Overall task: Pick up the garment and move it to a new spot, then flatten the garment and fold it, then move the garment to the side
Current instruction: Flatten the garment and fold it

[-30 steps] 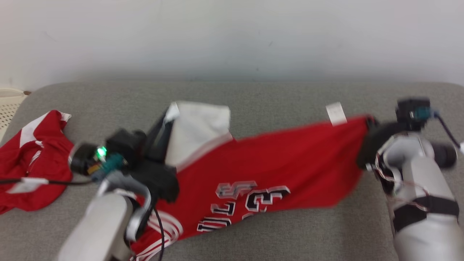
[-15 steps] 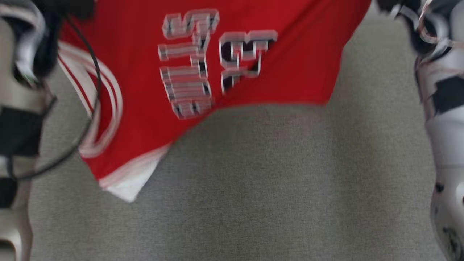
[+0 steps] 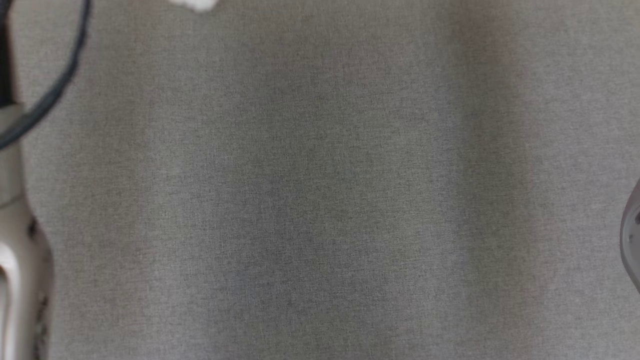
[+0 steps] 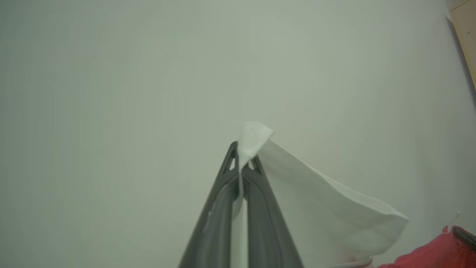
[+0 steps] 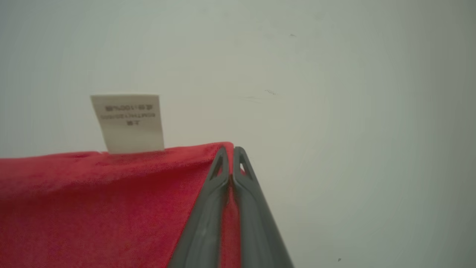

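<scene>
In the left wrist view, my left gripper (image 4: 243,158) is shut on a white corner of the garment (image 4: 327,216), which hangs off to the right against the pale wall. The garment's red part (image 4: 438,253) shows at the lower right of that view. In the right wrist view, my right gripper (image 5: 231,156) is shut on a red corner of the garment (image 5: 93,208), which stretches left from the fingers. A white care label (image 5: 128,123) stands up from its top edge. In the head view, a white tip of the garment (image 3: 194,4) pokes in at the top edge.
The grey fabric surface (image 3: 320,200) spreads below in the head view. My left forearm (image 3: 15,280) and a dark cable (image 3: 55,85) run along the left edge. Part of my right arm (image 3: 632,240) shows at the right edge.
The head camera has swung downward, so the garment and both grippers have slid out over the top of the head view. Both grippers stay shut.
</scene>
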